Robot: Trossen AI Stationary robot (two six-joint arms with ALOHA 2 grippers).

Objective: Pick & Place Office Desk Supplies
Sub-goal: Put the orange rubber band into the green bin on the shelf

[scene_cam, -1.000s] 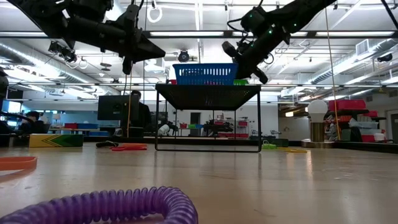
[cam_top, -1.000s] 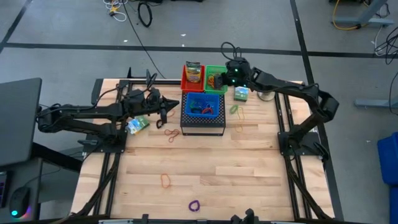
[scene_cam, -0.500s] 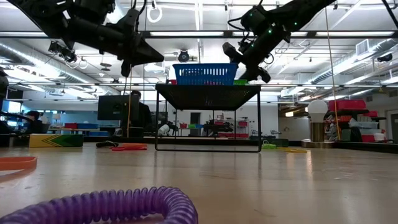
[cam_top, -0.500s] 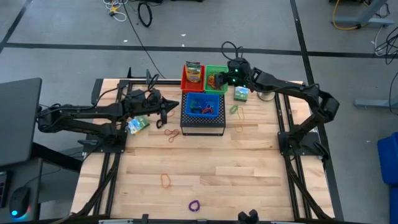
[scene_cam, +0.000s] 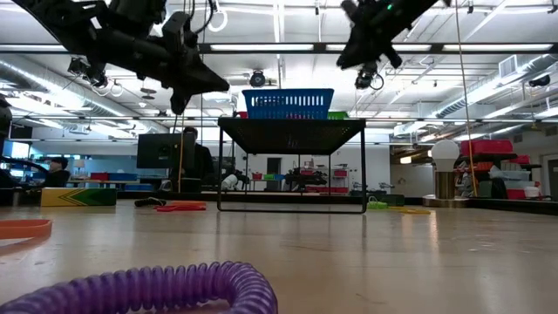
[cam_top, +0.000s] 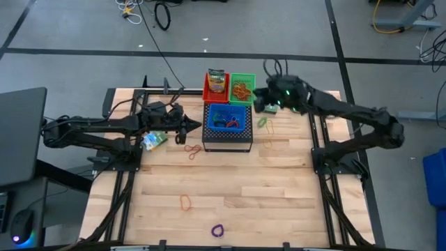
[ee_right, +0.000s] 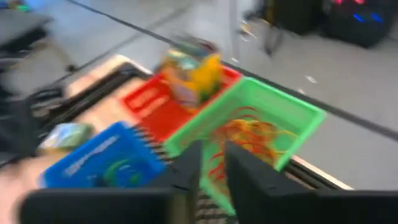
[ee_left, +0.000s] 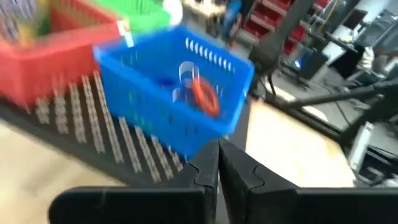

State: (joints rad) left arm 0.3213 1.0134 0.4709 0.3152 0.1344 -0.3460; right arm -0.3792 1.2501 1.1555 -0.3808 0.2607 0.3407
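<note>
Open wood across the near half of the table [cam_top: 279, 202], with only an orange band [cam_top: 186, 203] and a purple loop [cam_top: 218, 229] lying flat there, well apart. The big block sits mid-table at the far side: black perforated box [cam_top: 227, 139] carrying the blue basket [cam_top: 228, 118], with red basket [cam_top: 216, 85] and green basket [cam_top: 242, 86] tight behind it. On its left flank, the left gripper [cam_top: 198, 126] hangs just beside the blue basket, narrowing that lane. On its right, the right gripper [cam_top: 259, 106] hovers just beside the green basket; a green band [cam_top: 262, 123] lies flat below.
</note>
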